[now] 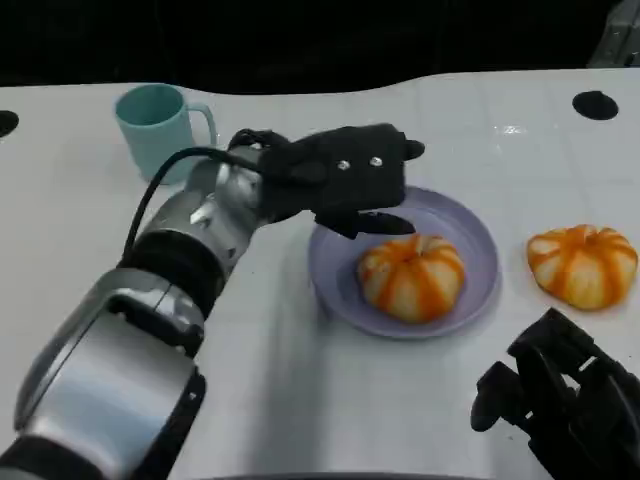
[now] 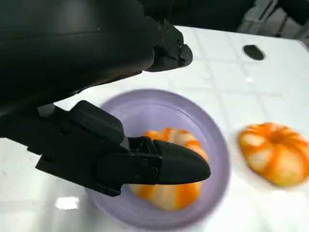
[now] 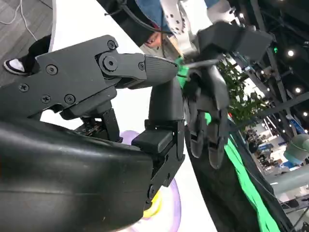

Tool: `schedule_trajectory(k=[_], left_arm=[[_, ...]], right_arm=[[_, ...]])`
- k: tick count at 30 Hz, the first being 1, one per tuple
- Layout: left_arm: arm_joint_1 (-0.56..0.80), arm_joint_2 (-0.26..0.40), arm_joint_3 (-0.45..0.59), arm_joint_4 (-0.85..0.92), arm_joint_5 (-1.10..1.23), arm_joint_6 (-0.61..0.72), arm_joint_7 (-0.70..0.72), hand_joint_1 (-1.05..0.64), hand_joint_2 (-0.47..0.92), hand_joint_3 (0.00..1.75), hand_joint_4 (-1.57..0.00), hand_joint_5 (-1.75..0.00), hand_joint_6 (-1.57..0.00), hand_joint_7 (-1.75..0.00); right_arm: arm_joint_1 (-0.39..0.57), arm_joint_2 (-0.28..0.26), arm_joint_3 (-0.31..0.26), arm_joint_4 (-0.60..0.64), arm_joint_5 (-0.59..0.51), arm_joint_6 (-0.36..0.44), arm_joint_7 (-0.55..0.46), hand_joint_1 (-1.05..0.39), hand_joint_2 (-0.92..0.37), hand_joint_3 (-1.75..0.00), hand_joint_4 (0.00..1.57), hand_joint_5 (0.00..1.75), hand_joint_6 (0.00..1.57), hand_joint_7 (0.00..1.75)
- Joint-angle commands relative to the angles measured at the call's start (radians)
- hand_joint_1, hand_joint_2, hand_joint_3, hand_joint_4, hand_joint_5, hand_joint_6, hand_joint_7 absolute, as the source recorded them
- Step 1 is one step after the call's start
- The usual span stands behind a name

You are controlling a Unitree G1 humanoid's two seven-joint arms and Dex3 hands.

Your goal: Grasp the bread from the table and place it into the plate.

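One round orange-and-white striped bread bun (image 1: 411, 276) lies inside the shallow lilac plate (image 1: 470, 225). A second bun of the same kind (image 1: 583, 263) sits on the white table (image 1: 300, 380), just beside the plate's rim toward the robot's right. The left hand (image 1: 350, 180) hovers over the plate's far-left edge with fingers apart and nothing in them; in the left wrist view a finger (image 2: 159, 166) points across the plated bun without, as far as the blur lets me judge, touching it. The right hand (image 1: 560, 400) hovers near the table's front edge, holding nothing, though whether its fingers are spread or curled I cannot tell.

The bun on the table looks light, soft and easily dented, with a domed, ridged top. A gentle wrap around its sides, fingers low near the base, would probably hold it best; squeezing the crown risks crushing it. A pale teal mug (image 1: 158, 128) stands well away at the far left.
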Motion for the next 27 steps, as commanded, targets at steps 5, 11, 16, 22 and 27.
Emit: schedule_trajectory(k=[5, 11, 16, 22, 27], left_arm=[[0.159, 0.052, 0.215, -0.104, -0.281, -0.043, -0.189, -0.8, 0.92, 0.45, -0.26, -0.16, -0.26, -0.07], [0.341, -0.014, 0.42, -0.323, -0.6, 0.146, -0.264, -0.67, 0.92, 0.37, -0.45, -0.81, -0.59, -0.22], [0.5, -0.023, 0.457, -0.597, -0.739, 0.37, -0.254, -0.66, 0.92, 0.39, -0.57, -1.38, -0.63, -0.94], [0.707, -0.06, 0.502, -0.937, -0.91, 0.685, -0.115, -0.65, 0.92, 0.38, -0.65, -1.73, -0.57, -1.45], [0.862, -0.105, 0.529, -1.151, -1.025, 0.853, 0.026, -0.59, 0.92, 0.46, -0.76, -1.75, -0.57, -1.58]], right_arm=[[0.001, -0.008, -0.003, 0.004, 0.0, -0.004, 0.004, -0.51, -0.77, -0.47, 0.66, 1.75, 0.59, 1.5], [0.002, -0.008, -0.001, -0.002, -0.006, -0.004, -0.004, -0.51, -0.78, -0.48, 0.65, 1.75, 0.59, 1.5], [-0.001, -0.007, -0.003, -0.002, -0.004, -0.005, -0.003, -0.52, -0.77, -0.48, 0.66, 1.75, 0.58, 1.5], [0.0, -0.006, -0.001, -0.007, -0.002, 0.0, -0.008, -0.51, -0.78, -0.48, 0.67, 1.75, 0.58, 1.5], [0.001, -0.01, -0.001, -0.016, -0.001, 0.008, -0.013, -0.51, -0.78, -0.48, 0.66, 1.75, 0.58, 1.5]])
